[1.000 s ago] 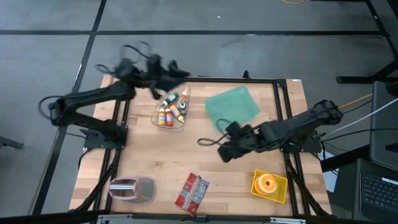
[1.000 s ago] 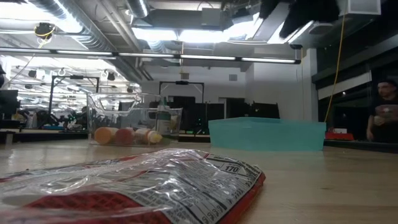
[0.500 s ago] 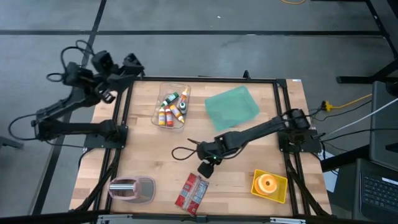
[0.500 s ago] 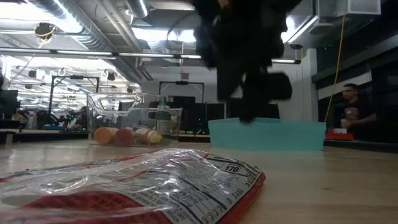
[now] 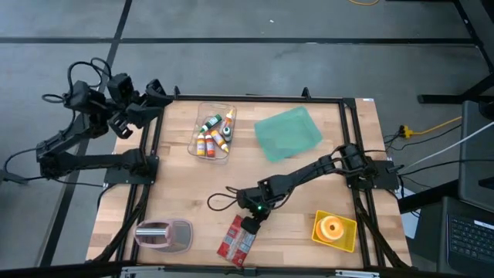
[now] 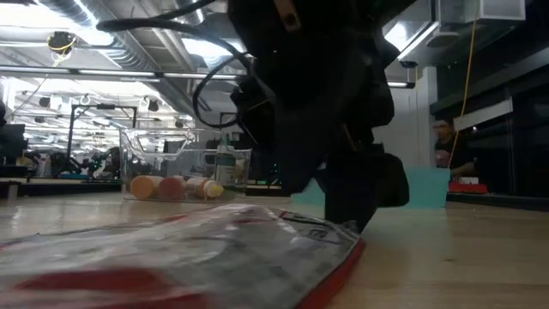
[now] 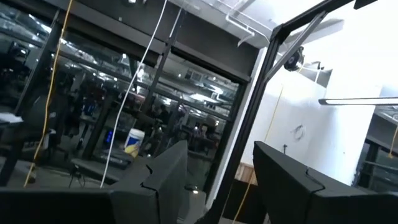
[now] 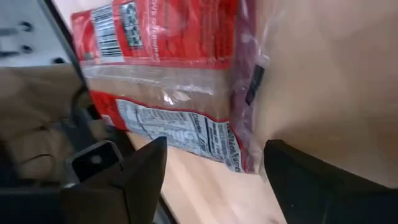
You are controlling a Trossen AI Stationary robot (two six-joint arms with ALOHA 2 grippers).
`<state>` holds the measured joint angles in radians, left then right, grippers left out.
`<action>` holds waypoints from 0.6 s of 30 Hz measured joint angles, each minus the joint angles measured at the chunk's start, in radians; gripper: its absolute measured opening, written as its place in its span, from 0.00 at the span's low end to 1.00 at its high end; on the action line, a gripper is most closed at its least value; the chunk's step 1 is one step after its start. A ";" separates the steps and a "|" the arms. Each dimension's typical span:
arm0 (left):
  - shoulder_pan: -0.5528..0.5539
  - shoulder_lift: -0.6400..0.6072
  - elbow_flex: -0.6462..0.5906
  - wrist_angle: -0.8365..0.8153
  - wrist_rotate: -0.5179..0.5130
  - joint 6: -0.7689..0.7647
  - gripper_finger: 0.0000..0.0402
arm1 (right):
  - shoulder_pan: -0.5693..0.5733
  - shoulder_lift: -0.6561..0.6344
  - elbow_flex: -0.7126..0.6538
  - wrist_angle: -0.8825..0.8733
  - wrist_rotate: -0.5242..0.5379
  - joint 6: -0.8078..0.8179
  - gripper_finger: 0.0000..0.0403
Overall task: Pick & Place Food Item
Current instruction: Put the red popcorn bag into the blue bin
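A red snack packet in clear wrap lies flat on the wooden table near its front edge. It fills the foreground of the low view. My right gripper slants down over the packet's far end, open. In the right wrist view its two fingers stand apart with the packet's end ahead of them. My left gripper is raised beyond the table's far left corner, open with nothing between its fingers. My right gripper hangs open over the packet's far end, slanting down from the table's far right. In the low view one finger reaches down to the wrapper's edge. I cannot tell whether it touches the wrapper. The packet lies flat on the table.
A clear bin of small bottles and a green tray stand at the back. A yellow tray with an orange item is at the front right. A pink-and-clear container is at the front left. A person stands beyond the table.
My right gripper has swung from the table's middle right toward its near edge. It came down onto the packet's far end and tipped from level to slanting down. My left gripper has drawn back from over the clear bin to beyond the far left corner, rising a little.
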<state>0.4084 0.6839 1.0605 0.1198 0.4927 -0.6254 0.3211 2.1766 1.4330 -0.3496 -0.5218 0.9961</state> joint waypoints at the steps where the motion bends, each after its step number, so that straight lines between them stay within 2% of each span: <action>1: -0.002 -0.001 0.000 -0.006 0.002 0.000 0.44 | 0.001 0.002 -0.001 0.026 -0.004 0.020 0.66; 5: -0.002 -0.002 -0.001 -0.020 0.006 0.000 0.44 | 0.004 0.007 -0.004 0.102 0.009 0.077 0.65; 9: -0.002 -0.002 -0.013 -0.023 0.006 0.003 0.44 | 0.005 0.008 -0.004 0.106 0.032 0.117 0.56; 14: -0.002 -0.001 -0.022 -0.032 0.007 0.003 0.43 | 0.004 0.009 -0.005 0.105 0.049 0.123 0.36; 18: -0.002 -0.001 -0.022 -0.037 0.023 0.003 0.43 | 0.004 0.009 -0.005 0.105 0.066 0.122 0.15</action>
<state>0.4065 0.6833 1.0382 0.0826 0.5156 -0.6224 0.3248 2.1860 1.4281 -0.2442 -0.4557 1.1183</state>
